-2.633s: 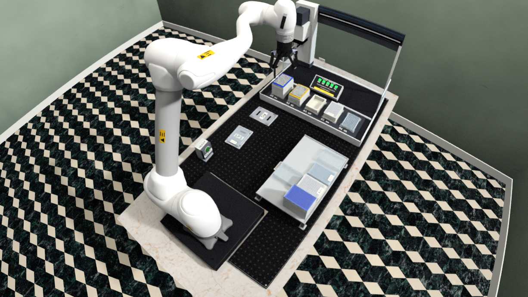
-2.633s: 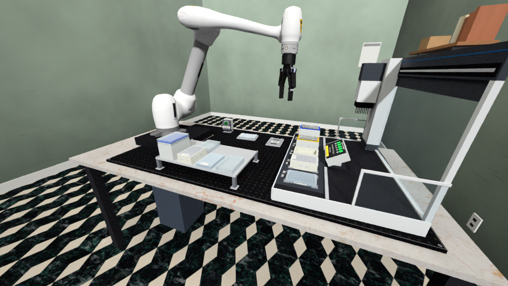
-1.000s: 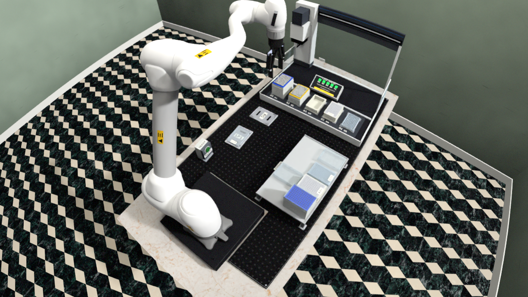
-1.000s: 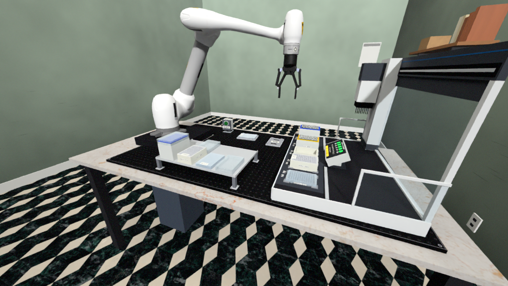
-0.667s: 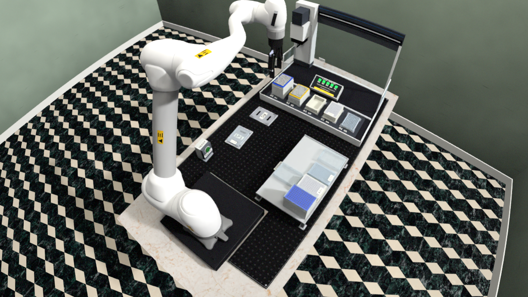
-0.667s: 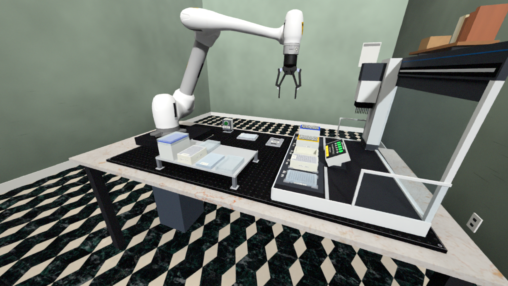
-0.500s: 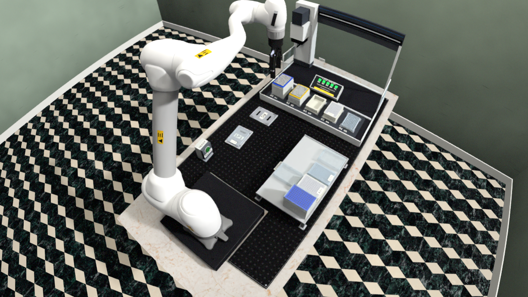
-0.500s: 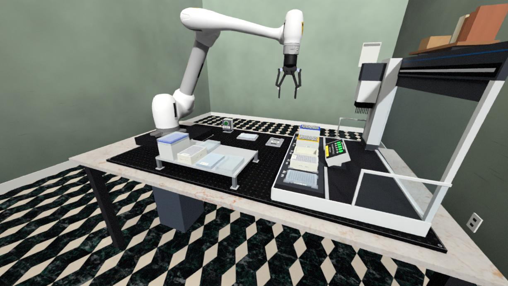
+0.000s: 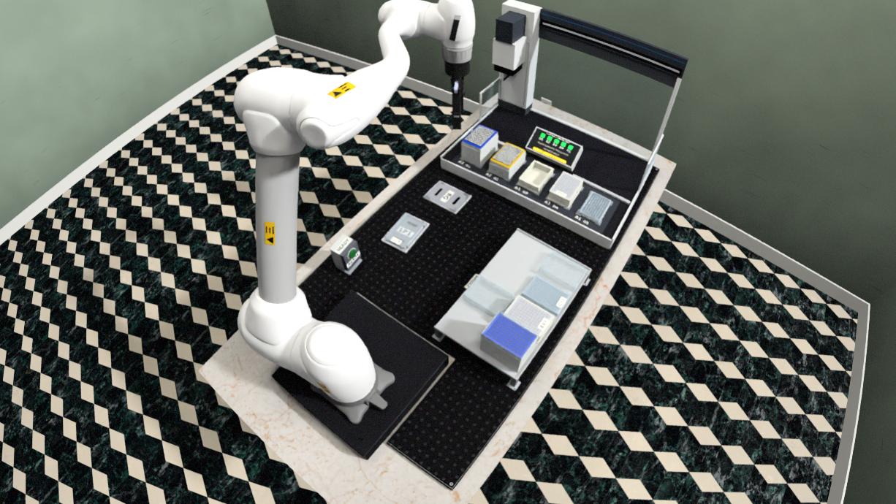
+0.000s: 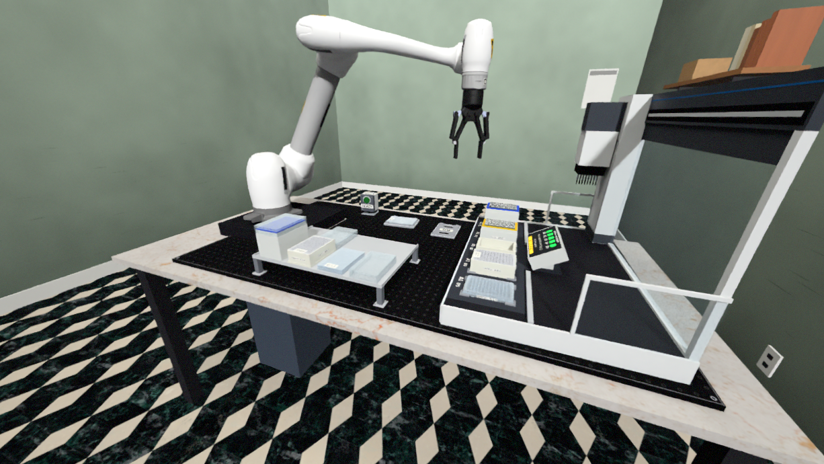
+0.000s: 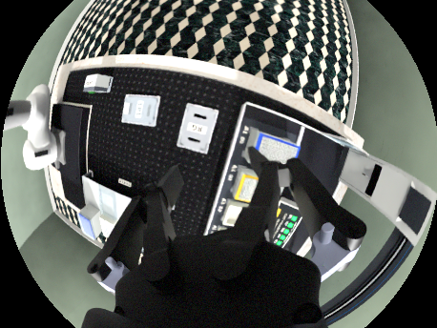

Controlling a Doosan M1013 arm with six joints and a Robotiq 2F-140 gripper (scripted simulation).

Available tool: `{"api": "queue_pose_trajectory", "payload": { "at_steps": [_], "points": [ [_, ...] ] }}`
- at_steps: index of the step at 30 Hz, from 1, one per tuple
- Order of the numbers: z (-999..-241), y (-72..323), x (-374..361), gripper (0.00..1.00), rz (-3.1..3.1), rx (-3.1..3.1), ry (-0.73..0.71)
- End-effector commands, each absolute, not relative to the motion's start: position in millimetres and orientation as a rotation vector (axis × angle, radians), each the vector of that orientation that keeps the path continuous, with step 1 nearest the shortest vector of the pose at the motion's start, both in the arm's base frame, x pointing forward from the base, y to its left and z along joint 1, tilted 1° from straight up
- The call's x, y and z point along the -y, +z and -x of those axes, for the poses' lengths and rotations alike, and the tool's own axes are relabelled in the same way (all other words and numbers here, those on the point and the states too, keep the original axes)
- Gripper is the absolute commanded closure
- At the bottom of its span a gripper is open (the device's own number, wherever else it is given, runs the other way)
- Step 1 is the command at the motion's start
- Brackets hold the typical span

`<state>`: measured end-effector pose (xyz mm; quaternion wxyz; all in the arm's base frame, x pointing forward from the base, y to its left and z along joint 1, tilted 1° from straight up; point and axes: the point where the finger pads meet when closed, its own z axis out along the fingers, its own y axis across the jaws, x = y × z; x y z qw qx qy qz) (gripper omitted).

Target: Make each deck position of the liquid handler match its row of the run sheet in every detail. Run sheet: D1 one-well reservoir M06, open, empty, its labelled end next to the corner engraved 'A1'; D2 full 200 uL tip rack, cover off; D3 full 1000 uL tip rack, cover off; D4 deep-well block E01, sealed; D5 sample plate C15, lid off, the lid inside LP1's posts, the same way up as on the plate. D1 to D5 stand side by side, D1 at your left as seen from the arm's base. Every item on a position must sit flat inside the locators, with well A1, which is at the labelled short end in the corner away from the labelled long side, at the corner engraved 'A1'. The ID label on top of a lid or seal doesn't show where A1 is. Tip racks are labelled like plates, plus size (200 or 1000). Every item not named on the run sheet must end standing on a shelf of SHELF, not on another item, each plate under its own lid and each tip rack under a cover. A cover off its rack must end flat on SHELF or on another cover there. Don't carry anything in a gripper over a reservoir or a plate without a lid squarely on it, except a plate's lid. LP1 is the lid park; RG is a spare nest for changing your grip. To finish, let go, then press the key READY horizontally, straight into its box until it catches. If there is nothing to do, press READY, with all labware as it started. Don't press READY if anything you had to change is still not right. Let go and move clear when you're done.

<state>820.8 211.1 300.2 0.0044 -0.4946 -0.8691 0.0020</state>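
Observation:
My gripper is open and empty. It hangs high above the table, near the far-left end of the deck. On the deck stand in a row a blue-rimmed tip rack, a yellow-rimmed tip rack, an open cream reservoir, a white deep-well block and a clear sample plate. The LP1 lid park and the RG nest lie on the black board.
The SHELF holds a blue-covered rack, two plates and clear lids. The READY key box stands near the arm's base. The handler's pipetting head and gantry rise behind the deck.

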Motion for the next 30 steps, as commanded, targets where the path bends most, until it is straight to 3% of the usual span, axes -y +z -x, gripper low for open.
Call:
{"api": "queue_pose_trajectory", "payload": {
  "at_steps": [1, 30],
  "points": [
    [-821.2, 301.5, -226.0, 0.34, 1.457, 2.774, 0.004],
    [-821.2, 301.5, -226.0, 0.34, 0.726, 3.048, 0.0]
  ]
}}
